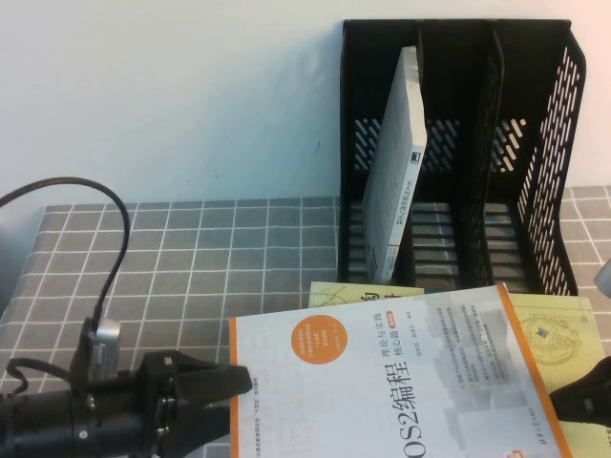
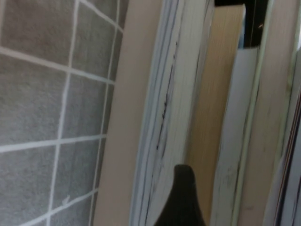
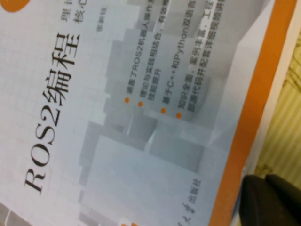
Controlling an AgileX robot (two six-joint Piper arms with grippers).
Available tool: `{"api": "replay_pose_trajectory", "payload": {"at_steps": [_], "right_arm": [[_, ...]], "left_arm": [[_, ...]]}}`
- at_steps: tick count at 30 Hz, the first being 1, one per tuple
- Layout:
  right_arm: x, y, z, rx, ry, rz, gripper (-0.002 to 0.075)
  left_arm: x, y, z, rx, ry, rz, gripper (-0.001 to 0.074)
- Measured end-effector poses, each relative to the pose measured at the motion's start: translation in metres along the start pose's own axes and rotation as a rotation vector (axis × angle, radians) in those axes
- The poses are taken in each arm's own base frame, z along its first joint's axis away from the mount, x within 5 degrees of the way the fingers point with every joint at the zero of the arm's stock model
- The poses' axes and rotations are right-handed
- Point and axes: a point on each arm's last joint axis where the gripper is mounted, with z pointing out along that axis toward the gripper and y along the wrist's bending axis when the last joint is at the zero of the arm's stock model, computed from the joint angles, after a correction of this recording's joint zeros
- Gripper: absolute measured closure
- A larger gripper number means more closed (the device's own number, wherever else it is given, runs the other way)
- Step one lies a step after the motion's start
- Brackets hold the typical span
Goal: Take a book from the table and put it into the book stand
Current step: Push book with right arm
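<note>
A white and orange ROS2 book (image 1: 391, 382) lies on top of a stack at the table's front, over a yellow book (image 1: 563, 339). The black book stand (image 1: 458, 143) stands at the back right, with one white book (image 1: 399, 162) leaning in its left compartment. My left gripper (image 1: 239, 401) is open at the ROS2 book's left edge. One of its fingers (image 2: 183, 197) shows against the stacked page edges (image 2: 164, 117). My right gripper (image 1: 584, 399) is at the book's right edge. Its fingers (image 3: 273, 202) are together on the yellow book (image 3: 287, 108), beside the orange border (image 3: 244, 132).
The grey checked tablecloth (image 1: 191, 258) covers the table, with open room on the left and in the middle. A black cable (image 1: 115, 248) loops over the left side. The stand's middle and right compartments hold nothing. A white wall is behind.
</note>
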Motion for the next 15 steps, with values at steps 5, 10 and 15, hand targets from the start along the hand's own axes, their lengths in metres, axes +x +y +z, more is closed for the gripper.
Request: {"api": "replay_pose_trajectory", "payload": {"at_steps": [5,10,15], "right_arm": [[-0.002,0.001,0.002,-0.029,-0.009,0.009,0.0729],[-0.002,-0.001,0.011,-0.071,0.025,0.045,0.0729],[-0.004,0.006,0.022,-0.119,0.037,0.041,0.0729]], "left_arm": [[0.009,-0.004,0.011,0.003,0.058,0.049,0.0225],[0.013,-0.005,0.015,0.006,0.081,0.060,0.0225],[0.013,-0.005,0.015,0.006,0.081,0.060,0.0225]]}}
